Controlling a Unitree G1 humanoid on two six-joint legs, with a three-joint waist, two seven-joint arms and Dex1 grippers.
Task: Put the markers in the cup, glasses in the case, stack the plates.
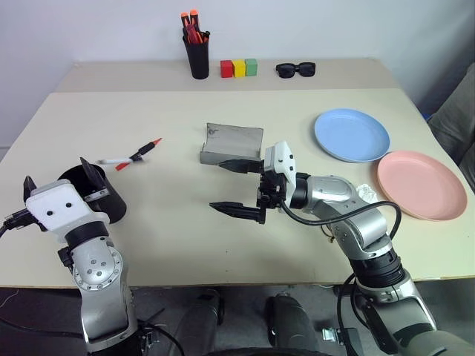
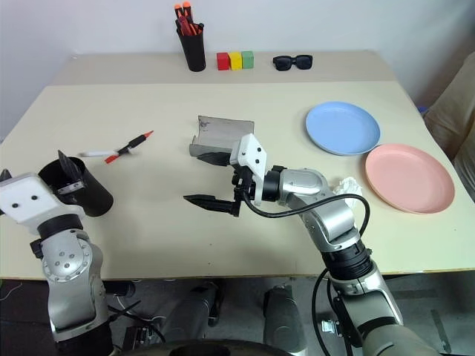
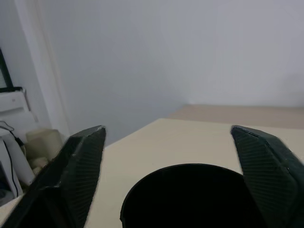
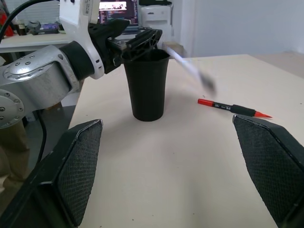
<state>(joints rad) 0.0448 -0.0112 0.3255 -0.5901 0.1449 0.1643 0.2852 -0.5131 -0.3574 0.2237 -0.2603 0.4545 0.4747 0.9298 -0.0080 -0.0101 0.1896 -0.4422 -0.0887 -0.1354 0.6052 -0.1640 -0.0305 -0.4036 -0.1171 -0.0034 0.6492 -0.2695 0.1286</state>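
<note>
Left tool raised at the left, fingers parted, right tool level, pointing left, fingers spread wide

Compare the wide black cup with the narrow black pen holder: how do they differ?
The wide black tapered plastic cup stands near the table's front edge and looks empty; the narrow tapered black pen holder stands at the far edge, holding orange-capped pens. The cup widens toward its rim; the holder does too. Both are black and upright.

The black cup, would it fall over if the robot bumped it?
Probably, yes. The cup is tall, with a base narrower than its rim, so a push near the top may tip it. It looks like thin plastic, likely light, so it could slide too.
</note>
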